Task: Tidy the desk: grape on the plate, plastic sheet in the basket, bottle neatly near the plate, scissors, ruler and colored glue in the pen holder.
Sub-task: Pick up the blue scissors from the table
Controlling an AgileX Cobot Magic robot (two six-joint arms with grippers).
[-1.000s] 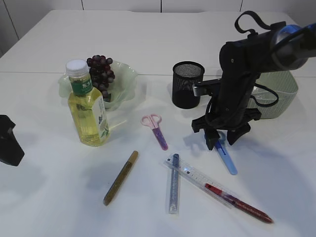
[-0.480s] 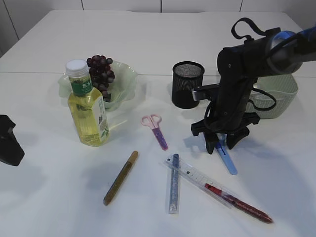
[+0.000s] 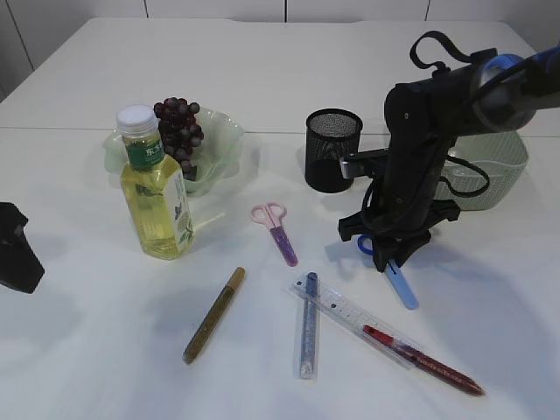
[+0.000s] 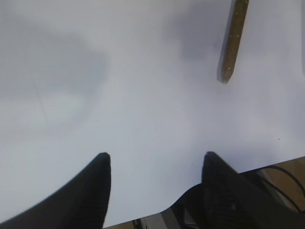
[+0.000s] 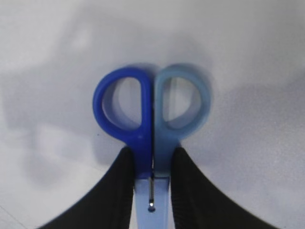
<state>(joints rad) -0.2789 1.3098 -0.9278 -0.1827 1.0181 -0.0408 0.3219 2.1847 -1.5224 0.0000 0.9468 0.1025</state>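
We see a green wavy-rimmed plate (image 3: 223, 140) at the table's (image 3: 262, 70) left middle with a bunch of dark grape (image 3: 178, 129) lying in it, and a capped bottle (image 3: 156, 188) of yellow drink standing upright just in front of it, touching or nearly touching its rim. A black mesh pen holder (image 3: 331, 150) stands near the centre; we cannot tell whether anything is in it. A pale green basket (image 3: 499, 166) sits at the right behind the right arm, its contents hidden from us. Our right gripper (image 3: 391, 254) is down on the table with its fingers (image 5: 125, 191) pressed against both sides of the blue scissors (image 5: 152, 114) just below the handle loops, pinching them while they lie flat. Pink scissors (image 3: 276, 229) lie between bottle and right arm. Nearer the front edge lie a gold glue pen (image 3: 213, 315), a silver-blue glue pen (image 3: 307, 325), a clear ruler (image 3: 350, 317) crossing that pen's top end, and a red glue pen (image 3: 424, 360) lying along the ruler's far end. Our left gripper (image 4: 155, 164) hovers spread wide over bare table near the left edge, holding nothing, with the gold pen's tip ahead of it. The back of the table and the left front corner are open; the front right is crowded with the pens and ruler.
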